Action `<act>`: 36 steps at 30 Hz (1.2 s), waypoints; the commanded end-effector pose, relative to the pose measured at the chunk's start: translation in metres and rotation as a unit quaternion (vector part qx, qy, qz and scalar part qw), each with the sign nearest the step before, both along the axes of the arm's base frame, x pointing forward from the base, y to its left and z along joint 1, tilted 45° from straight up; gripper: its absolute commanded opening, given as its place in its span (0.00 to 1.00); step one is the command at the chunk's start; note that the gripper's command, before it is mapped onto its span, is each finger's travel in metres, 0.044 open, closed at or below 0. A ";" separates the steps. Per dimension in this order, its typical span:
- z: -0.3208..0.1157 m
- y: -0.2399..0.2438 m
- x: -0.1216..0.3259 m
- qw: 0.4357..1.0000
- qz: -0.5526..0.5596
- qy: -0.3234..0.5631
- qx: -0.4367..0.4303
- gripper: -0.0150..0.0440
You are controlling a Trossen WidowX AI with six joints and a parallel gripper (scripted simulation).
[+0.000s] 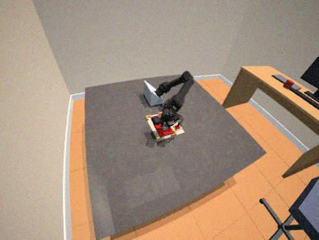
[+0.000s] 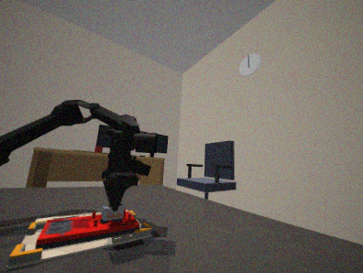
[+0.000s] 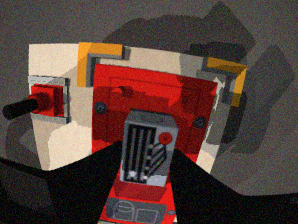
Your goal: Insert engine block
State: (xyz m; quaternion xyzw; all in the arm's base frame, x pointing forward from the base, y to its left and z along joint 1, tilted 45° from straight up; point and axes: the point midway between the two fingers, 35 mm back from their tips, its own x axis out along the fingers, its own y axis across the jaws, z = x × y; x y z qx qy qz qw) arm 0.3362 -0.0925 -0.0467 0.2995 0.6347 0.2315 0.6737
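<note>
The red car body (image 1: 160, 131) (image 2: 69, 232) (image 3: 150, 75) lies flat in a cream fixture (image 2: 73, 247) (image 3: 67, 142) with orange corner pieces. My gripper (image 2: 115, 209) (image 3: 147, 149) points down over the body and is shut on the grey engine block (image 2: 109, 213) (image 3: 167, 129). In the wrist view the block's top shows dark slots and a red round spot. In the exterior view the block stands upright at the body's right part, with much of it above the red surface. Its underside, the opening and the rib are hidden, so I cannot tell how deep it sits.
A red block with a black rod (image 3: 21, 107) stands in a grey holder at the fixture's side, left in the wrist view. A light grey wedge-shaped panel (image 1: 151, 96) stands behind the fixture on the dark table (image 1: 121, 161). A desk and a chair stand beyond the table.
</note>
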 end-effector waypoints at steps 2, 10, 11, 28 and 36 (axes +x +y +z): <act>-0.002 0.001 -0.001 1.000 -0.002 0.003 0.003 0.52; -0.003 0.002 -0.001 1.000 -0.002 0.003 0.003 0.52; -0.003 0.002 -0.001 1.000 -0.002 0.003 0.003 0.52; -0.004 0.003 -0.001 1.000 -0.002 0.003 0.003 0.52; -0.004 0.004 -0.001 1.000 -0.002 0.003 0.003 0.52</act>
